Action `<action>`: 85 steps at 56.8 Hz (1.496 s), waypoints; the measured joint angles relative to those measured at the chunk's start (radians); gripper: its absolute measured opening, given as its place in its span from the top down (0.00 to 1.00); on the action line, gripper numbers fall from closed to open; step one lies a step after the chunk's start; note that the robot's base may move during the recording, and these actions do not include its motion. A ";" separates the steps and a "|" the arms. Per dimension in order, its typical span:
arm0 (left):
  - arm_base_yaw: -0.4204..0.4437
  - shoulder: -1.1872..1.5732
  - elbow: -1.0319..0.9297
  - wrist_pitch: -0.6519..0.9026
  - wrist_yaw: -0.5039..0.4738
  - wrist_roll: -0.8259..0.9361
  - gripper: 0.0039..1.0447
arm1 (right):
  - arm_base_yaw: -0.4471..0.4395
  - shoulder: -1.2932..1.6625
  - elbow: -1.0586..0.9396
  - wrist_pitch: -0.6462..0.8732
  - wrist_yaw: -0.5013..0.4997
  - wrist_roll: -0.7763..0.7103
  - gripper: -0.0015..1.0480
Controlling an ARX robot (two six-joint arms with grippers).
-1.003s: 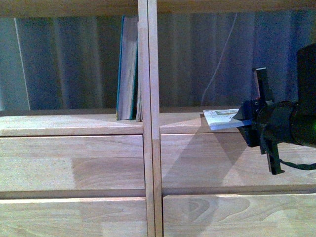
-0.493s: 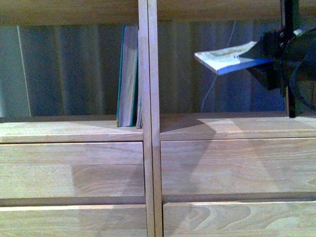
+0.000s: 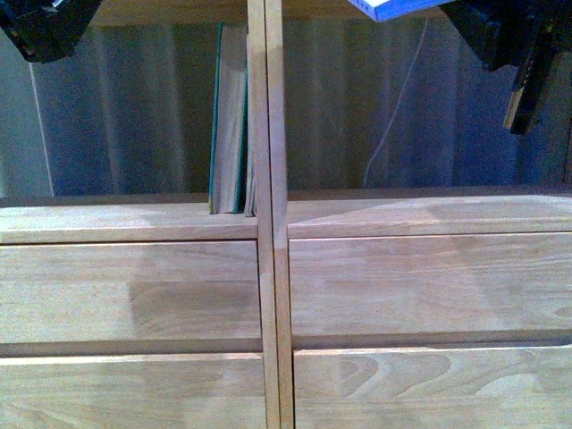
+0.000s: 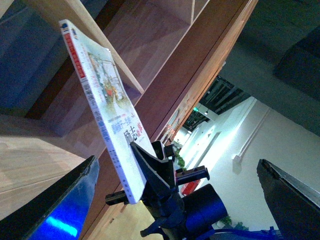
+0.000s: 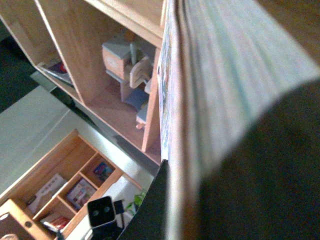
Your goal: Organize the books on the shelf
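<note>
Taller teal-green books (image 3: 231, 121) stand upright in the shelf's (image 3: 134, 223) left compartment, against the central upright (image 3: 268, 179). My right gripper (image 3: 500, 36) is at the top right of the front view, shut on the cream-white paperback; only a corner of the book (image 3: 398, 9) shows there. In the left wrist view the paperback (image 4: 102, 95), with its red-marked spine, is held at its lower end by the right gripper (image 4: 150, 175). My left gripper (image 4: 177, 161) is open and empty, and shows at the top left of the front view (image 3: 45, 27). The right wrist view shows the book's page edge (image 5: 200, 100) close up.
Plank drawer fronts (image 3: 420, 286) fill the lower part of the front view. A thin white cable (image 3: 398, 107) hangs behind the right compartment. The right wrist view shows another wooden shelving unit (image 5: 90, 65) with small objects in it.
My right gripper has lifted the paperback from the right shelf board up to the top edge of the front view. My left gripper has come into view at the top left.
</note>
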State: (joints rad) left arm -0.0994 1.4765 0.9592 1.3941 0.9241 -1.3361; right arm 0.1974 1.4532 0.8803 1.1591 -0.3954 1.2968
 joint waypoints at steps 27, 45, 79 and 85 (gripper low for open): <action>-0.147 0.151 0.140 -0.051 -0.006 0.028 0.06 | 0.117 -0.063 -0.035 0.066 -0.130 0.009 0.93; -0.147 0.183 0.281 -0.155 -0.039 0.115 0.06 | 0.131 -0.044 -0.035 0.060 -0.147 -0.008 0.93; -0.141 0.219 0.344 -0.166 -0.087 0.188 0.80 | 0.124 -0.028 -0.054 0.077 -0.161 -0.008 0.93; -0.146 0.219 0.322 -0.148 -0.105 0.179 0.91 | 0.126 -0.028 -0.057 0.072 -0.163 -0.014 0.93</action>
State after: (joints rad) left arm -0.2459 1.6955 1.2816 1.2465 0.8196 -1.1572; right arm 0.3237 1.4254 0.8234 1.2312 -0.5579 1.2831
